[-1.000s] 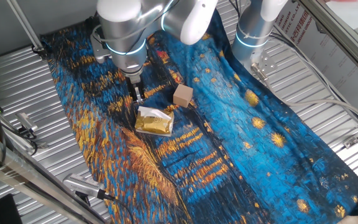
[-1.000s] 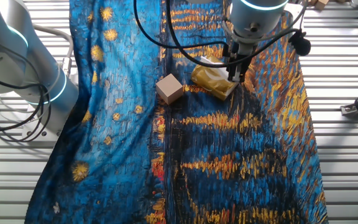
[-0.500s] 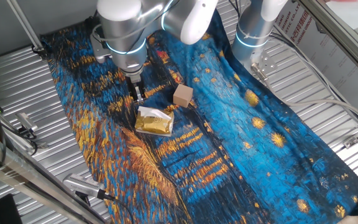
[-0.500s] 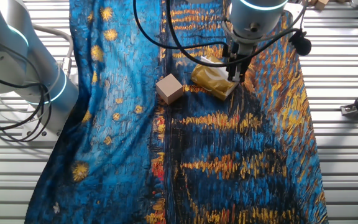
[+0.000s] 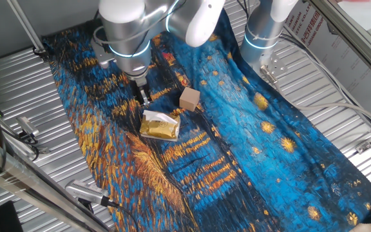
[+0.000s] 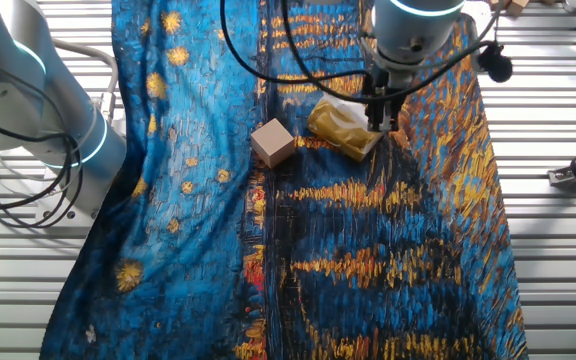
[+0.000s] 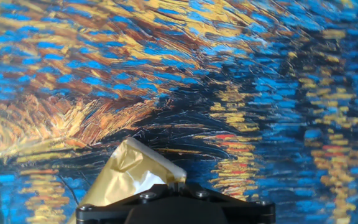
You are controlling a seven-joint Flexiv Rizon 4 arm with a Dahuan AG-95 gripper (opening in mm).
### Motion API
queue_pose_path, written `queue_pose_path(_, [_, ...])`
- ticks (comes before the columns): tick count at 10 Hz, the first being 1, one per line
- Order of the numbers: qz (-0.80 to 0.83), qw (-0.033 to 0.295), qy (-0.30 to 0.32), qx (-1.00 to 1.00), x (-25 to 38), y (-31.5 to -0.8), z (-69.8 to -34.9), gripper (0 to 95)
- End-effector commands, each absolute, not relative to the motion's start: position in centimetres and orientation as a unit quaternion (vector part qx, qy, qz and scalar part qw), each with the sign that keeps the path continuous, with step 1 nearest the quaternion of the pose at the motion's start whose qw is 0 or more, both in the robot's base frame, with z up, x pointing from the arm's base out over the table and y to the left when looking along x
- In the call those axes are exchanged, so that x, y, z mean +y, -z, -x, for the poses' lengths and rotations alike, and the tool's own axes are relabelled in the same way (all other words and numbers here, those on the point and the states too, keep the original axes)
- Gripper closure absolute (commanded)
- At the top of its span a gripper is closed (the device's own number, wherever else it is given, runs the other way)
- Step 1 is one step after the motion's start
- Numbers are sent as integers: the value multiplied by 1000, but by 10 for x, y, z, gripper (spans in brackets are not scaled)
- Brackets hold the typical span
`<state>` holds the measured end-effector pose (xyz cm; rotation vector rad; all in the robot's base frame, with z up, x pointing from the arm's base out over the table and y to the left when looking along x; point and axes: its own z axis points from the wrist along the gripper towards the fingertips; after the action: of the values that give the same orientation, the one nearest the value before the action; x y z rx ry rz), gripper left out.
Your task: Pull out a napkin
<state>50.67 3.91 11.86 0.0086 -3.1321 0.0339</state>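
Observation:
The gold packet (image 5: pixel 158 127) lies on the painted blue and gold cloth (image 5: pixel 250 129); it also shows in the other fixed view (image 6: pixel 340 128) and the hand view (image 7: pixel 120 180). The white napkin (image 5: pixel 154 116) shows only as a small white edge at the packet's top end, also in the hand view (image 7: pixel 166 169). My gripper (image 5: pixel 145 100) stands upright right over that end, in the other fixed view (image 6: pixel 378 122) too. In the hand view my gripper (image 7: pixel 178 184) has its jaws together, just above the white tip. The rest of the napkin is hidden in the packet.
A small tan cube (image 5: pixel 189 98) sits on the cloth just beside the packet, also in the other fixed view (image 6: pixel 273 142). A second grey arm (image 6: pixel 38 110) stands at the cloth's edge. Ribbed metal table (image 5: pixel 24 90) surrounds the cloth, with tools at its side.
My arm has hardly moved. The packet and the cube have not moved.

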Motion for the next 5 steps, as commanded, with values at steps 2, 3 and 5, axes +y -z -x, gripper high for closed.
queue_pose_path(2, [-119, 41, 40, -991, 39, -119, -507, 950])
queue_pose_path(3, [-130, 47, 54, -989, 39, -119, -507, 950])
queue_pose_path(5, [-145, 48, 75, -985, 39, -119, -507, 950])
